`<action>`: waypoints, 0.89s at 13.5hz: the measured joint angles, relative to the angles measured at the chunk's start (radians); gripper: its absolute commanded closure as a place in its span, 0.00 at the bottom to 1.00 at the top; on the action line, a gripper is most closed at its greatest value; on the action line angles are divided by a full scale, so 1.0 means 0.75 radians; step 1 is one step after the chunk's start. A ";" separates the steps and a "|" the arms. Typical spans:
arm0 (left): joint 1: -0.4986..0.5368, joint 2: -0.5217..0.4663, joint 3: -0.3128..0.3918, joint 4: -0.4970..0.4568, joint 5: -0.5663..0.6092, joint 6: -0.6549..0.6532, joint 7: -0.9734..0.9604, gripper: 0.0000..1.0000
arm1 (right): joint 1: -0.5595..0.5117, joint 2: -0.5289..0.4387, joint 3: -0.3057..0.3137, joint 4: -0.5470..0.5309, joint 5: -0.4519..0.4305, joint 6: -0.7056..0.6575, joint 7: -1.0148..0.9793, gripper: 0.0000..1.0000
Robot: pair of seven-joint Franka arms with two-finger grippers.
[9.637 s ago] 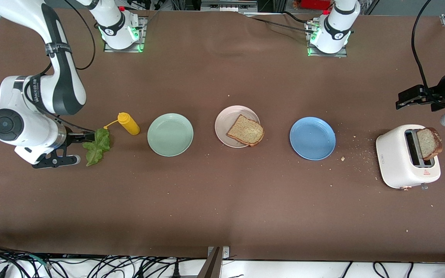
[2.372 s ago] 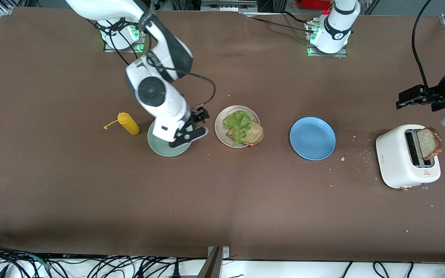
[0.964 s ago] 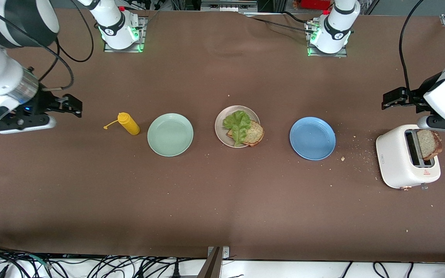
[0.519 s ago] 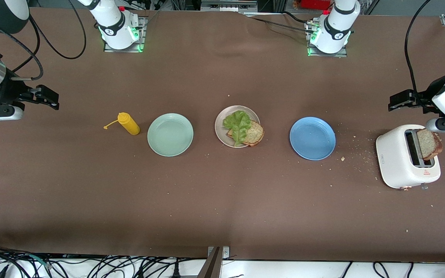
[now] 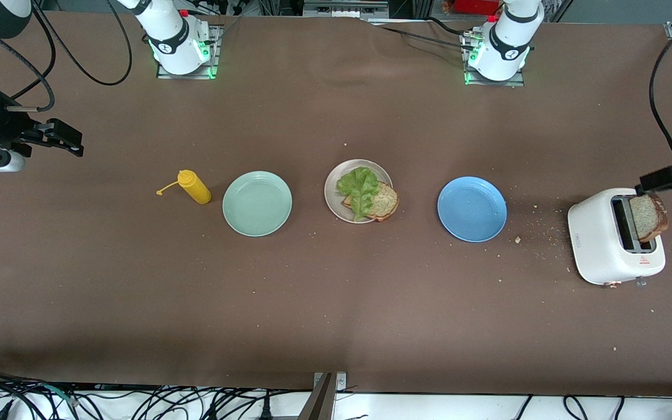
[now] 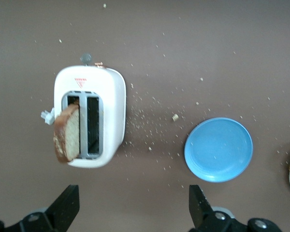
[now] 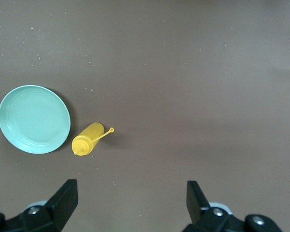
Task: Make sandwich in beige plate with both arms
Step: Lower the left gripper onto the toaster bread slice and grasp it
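A brown cloth [image 5: 336, 303] is covering the table, flecked with pale crumbs [image 5: 540, 233]. Three plates are showing pinkish beige [image 5: 336, 182], mint green [image 5: 257, 203] and blue [image 5: 472, 209]. Green lettuce [image 5: 359, 185] is lying over speckled brown toast [image 5: 384, 203]. A yellow squeeze bottle [image 5: 193, 186] is standing out; a white toaster [image 5: 601, 239] is showing a brown slice [image 5: 648, 217].

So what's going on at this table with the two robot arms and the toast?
They are building a sandwich. The beige plate already holds one toast slice with a lettuce leaf on it. The second slice sits in the toaster; the left gripper hangs open above it, holding nothing. The right gripper waits open and empty at its end of the table, near the mustard bottle.
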 measured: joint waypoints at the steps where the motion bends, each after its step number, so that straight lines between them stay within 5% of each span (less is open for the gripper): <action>1: 0.019 0.033 0.001 -0.003 0.000 0.036 0.026 0.00 | 0.000 0.004 -0.002 0.000 0.001 0.000 0.000 0.00; 6: 0.132 0.163 0.003 -0.037 0.055 0.214 0.203 0.00 | 0.007 0.015 0.001 0.000 0.006 0.005 0.000 0.00; 12: 0.253 0.144 -0.001 -0.359 0.134 0.516 0.275 0.00 | 0.021 0.034 0.002 0.000 0.007 0.014 0.000 0.00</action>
